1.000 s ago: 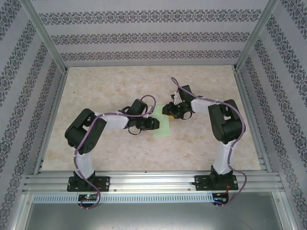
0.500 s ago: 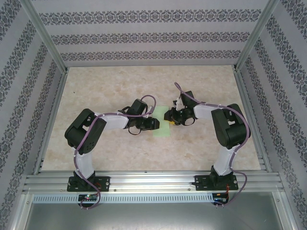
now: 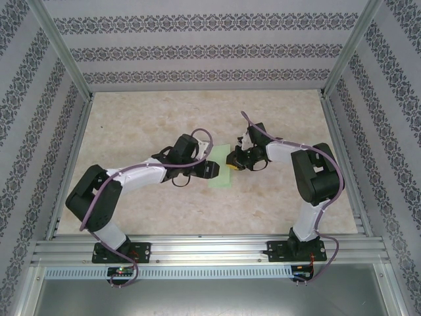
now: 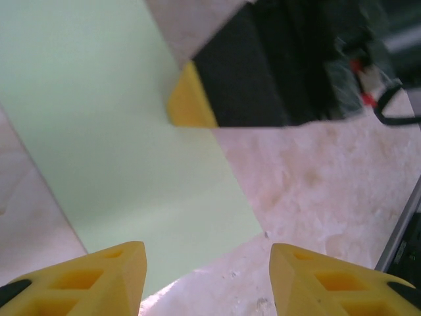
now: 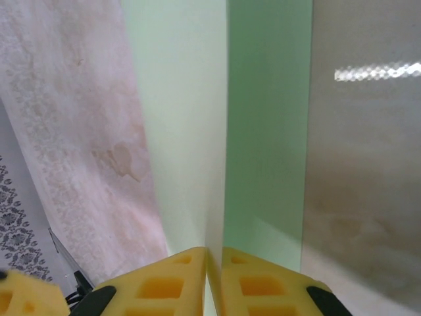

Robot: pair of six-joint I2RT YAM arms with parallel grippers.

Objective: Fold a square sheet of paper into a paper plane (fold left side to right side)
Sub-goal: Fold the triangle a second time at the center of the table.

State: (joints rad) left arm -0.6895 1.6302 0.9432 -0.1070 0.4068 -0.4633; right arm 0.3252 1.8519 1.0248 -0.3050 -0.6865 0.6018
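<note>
Since a second ago, lifts the left gripper up off the sheet of paper (image 3: pixel 222 180) in the middle of the table (image 3: pixel 151 122), left gripper (image 4: pixel 207 258) spread wide, grasping nothing. Clenches the right gripper (image 5: pixel 214 264) on the paper's edge. Seems early: rectangular outline, no pointed nose yet, most folds left.
</note>
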